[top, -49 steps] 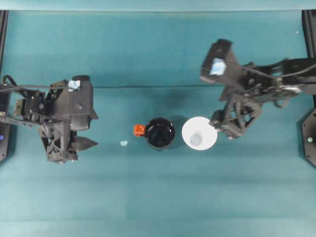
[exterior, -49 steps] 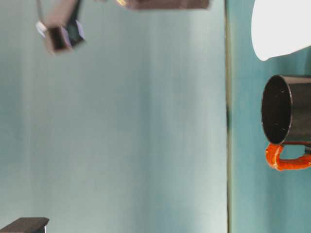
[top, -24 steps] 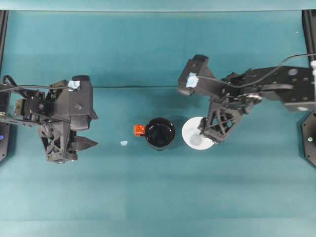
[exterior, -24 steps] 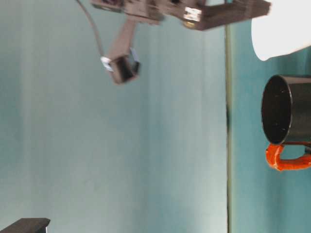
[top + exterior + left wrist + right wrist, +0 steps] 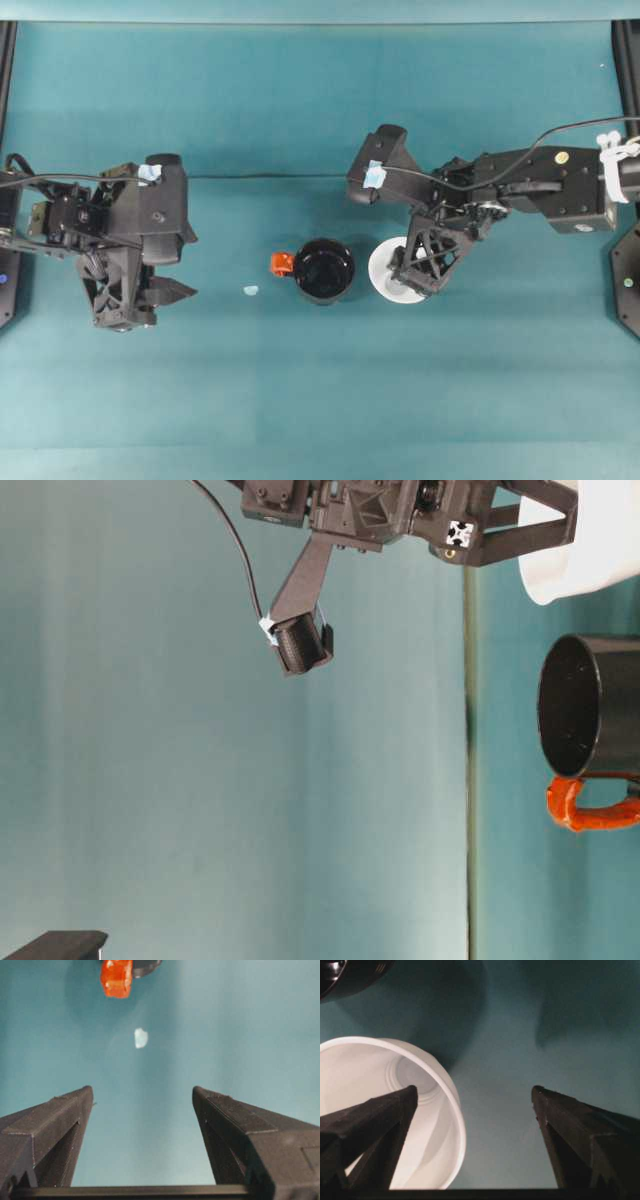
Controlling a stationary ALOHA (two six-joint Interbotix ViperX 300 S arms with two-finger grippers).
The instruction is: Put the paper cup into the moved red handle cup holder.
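Two cups stand side by side at mid-desk (image 5: pixel 320 400). The paper cup (image 5: pixel 381 271) stands upright, mouth up, long axis vertical, just beside the red handle cup holder (image 5: pixel 323 270), which also opens upward with its handle (image 5: pixel 281 263) turned toward the left arm. The right pincer (image 5: pixel 405 283) hangs spread wide over the cup, one finger (image 5: pixel 375 1125) inside the rim, the other (image 5: pixel 580 1135) outside, gripping nothing; its frame hides much of the cup from overhead. The left pincer (image 5: pixel 142 1105) rests wide open and empty, well apart, near a pale scrap (image 5: pixel 141 1038). Table-level, both cups are cut off at the picture's edge
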